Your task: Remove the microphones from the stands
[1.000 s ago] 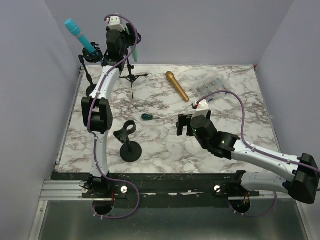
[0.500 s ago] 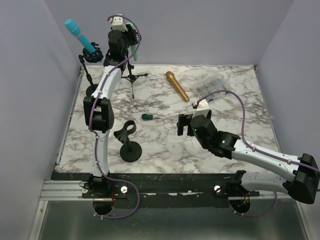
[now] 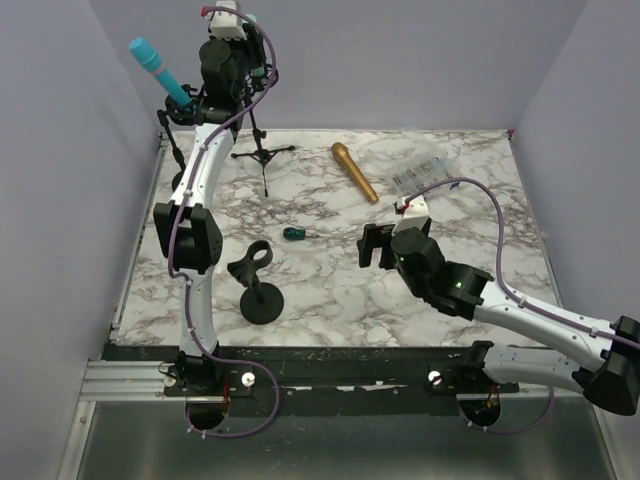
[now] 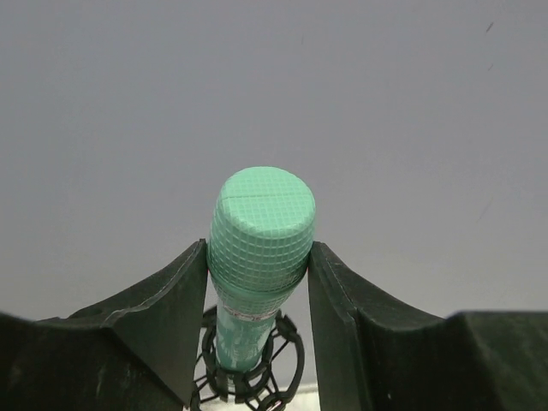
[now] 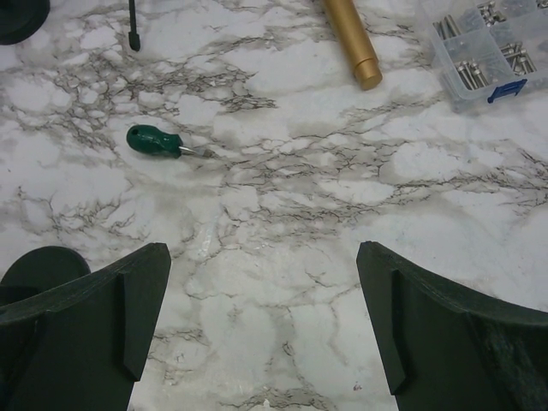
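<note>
My left gripper (image 4: pixel 259 257) is shut on the mesh head of the green microphone (image 4: pixel 261 223), one finger pressed against each side. The microphone's handle runs down into the black cage mount (image 4: pixel 282 368) of the stand, and I cannot tell whether it is free of it. From above, the left gripper (image 3: pixel 243 52) is raised high at the back left, over the small tripod stand (image 3: pixel 262 156). My right gripper (image 3: pixel 374 248) hovers open over the middle of the table, its jaws wide apart with only marble between them (image 5: pixel 265 334).
A blue microphone (image 3: pixel 157 66) sits in a second stand at the far left. A gold microphone (image 3: pixel 355 172), a green screwdriver (image 3: pixel 293 234), a clear parts box (image 3: pixel 420 178) and an empty round-based clip stand (image 3: pixel 259 292) are on the marble table (image 3: pixel 330 290). Grey walls close three sides.
The left gripper has closed on the green microphone's head and risen toward the back wall. The right arm shifted slightly to the right, still open.
</note>
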Controlling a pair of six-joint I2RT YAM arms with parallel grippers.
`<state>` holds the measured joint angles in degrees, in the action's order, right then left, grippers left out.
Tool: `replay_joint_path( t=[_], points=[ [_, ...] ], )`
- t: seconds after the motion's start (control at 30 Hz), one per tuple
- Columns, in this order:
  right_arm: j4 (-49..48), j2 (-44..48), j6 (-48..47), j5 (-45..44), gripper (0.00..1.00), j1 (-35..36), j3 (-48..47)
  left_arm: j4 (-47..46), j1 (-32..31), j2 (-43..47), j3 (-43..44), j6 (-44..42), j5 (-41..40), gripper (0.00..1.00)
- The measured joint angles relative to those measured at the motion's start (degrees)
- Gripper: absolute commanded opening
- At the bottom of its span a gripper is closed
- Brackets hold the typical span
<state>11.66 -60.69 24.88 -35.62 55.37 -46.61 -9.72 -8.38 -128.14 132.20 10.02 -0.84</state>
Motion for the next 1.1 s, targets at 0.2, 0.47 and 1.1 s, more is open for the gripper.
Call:
replay_joint_path(
  t=[0.2, 0.47, 1.1],
  points=[
    [1.66, 1.44, 1.44, 0.52, 1.00, 0.00, -0.11, -0.87, 0.00, 7.82, 1.92, 0.31, -0.50, 0.04],
    [3.91, 4.07, 4.76, 2.14, 1.00, 0.00, -0.17, 0.37, -0.22, 17.09, 4.90, 5.84, 0.44, 0.00],
    [5.25, 1.60, 10.23, 10.82, 1.00, 0.00, -5.77, 5.07, -7.08, 52.39, -59.41, 37.29, 27.76, 0.00]
  ],
)
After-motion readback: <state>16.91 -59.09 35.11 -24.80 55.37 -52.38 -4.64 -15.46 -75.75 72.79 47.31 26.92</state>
